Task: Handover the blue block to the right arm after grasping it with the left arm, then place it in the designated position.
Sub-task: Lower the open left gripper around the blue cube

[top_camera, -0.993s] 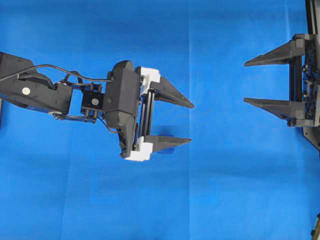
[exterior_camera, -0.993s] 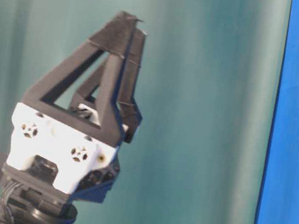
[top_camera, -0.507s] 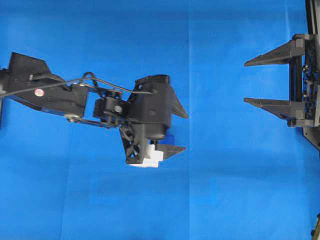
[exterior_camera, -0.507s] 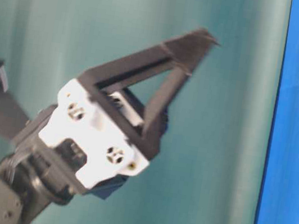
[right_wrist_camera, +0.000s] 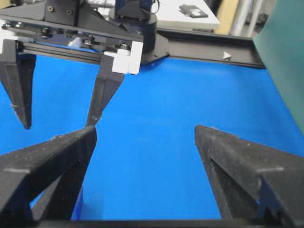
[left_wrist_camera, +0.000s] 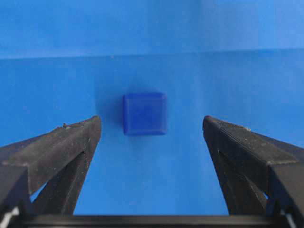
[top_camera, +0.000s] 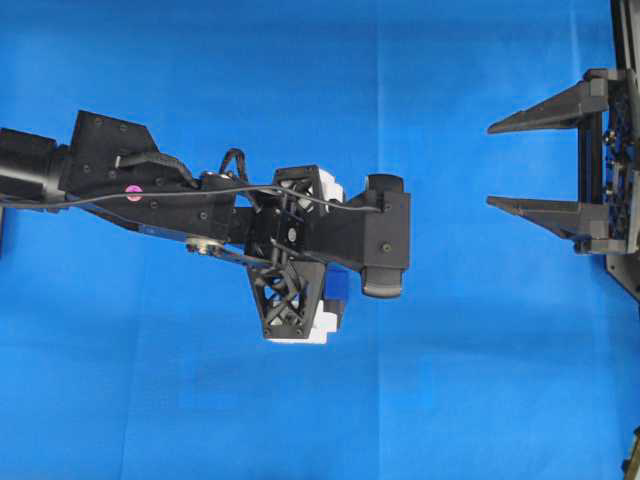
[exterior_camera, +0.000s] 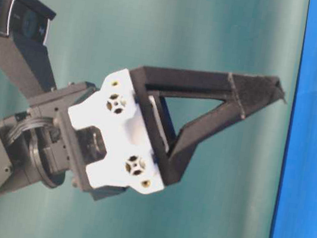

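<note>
Overhead: block [top_camera: 338,285] mostly hidden under left gripper [left_wrist_camera: 152,130]; one block, on cloth [top_camera: 300,80], lying between its wide-open fingers, untouched. Right gripper [top_camera: 490,165] cut off at edge, jaws open, empty.

Table [top_camera: 480,400] draped wall to wall in plain blue cloth [left_wrist_camera: 152,28], faintly creased (one fold line straight across behind the block). Lying flat on that cloth, one small dark-blue block [left_wrist_camera: 145,113], darker than the fabric, casting a soft shadow beside itself.
</note>
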Controlling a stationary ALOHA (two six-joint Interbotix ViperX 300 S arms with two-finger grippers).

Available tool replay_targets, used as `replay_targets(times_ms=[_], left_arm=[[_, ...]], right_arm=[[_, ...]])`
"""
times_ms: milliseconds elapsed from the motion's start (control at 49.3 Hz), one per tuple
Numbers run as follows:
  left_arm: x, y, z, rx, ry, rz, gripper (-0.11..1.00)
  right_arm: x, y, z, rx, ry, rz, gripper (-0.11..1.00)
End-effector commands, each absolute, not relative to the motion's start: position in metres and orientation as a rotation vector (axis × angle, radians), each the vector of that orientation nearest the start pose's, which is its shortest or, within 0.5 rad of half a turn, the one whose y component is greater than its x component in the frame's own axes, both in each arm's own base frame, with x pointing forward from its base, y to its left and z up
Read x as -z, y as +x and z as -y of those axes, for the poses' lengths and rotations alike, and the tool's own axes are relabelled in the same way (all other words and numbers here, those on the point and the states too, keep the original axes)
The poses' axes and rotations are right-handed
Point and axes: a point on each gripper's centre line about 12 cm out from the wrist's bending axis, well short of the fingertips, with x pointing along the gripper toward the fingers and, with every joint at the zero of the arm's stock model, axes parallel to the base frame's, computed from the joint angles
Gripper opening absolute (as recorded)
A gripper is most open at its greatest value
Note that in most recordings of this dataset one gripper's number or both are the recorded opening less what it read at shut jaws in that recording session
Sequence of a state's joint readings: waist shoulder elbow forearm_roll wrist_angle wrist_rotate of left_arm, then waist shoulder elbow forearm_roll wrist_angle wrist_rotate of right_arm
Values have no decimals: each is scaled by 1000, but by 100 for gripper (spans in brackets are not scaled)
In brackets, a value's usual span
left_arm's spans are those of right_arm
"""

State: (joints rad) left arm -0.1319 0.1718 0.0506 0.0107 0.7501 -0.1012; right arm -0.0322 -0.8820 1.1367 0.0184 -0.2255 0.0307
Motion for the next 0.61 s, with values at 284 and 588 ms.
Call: replay_targets(times_ms=[284,588], left_arm=[[-265,466,61,71,-22,-929,92],[-264,466,61,70,-19,-930,92]], right_arm=[[-295,218,8,40,53,-4,98],[-295,217,8,40,53,-2,98]])
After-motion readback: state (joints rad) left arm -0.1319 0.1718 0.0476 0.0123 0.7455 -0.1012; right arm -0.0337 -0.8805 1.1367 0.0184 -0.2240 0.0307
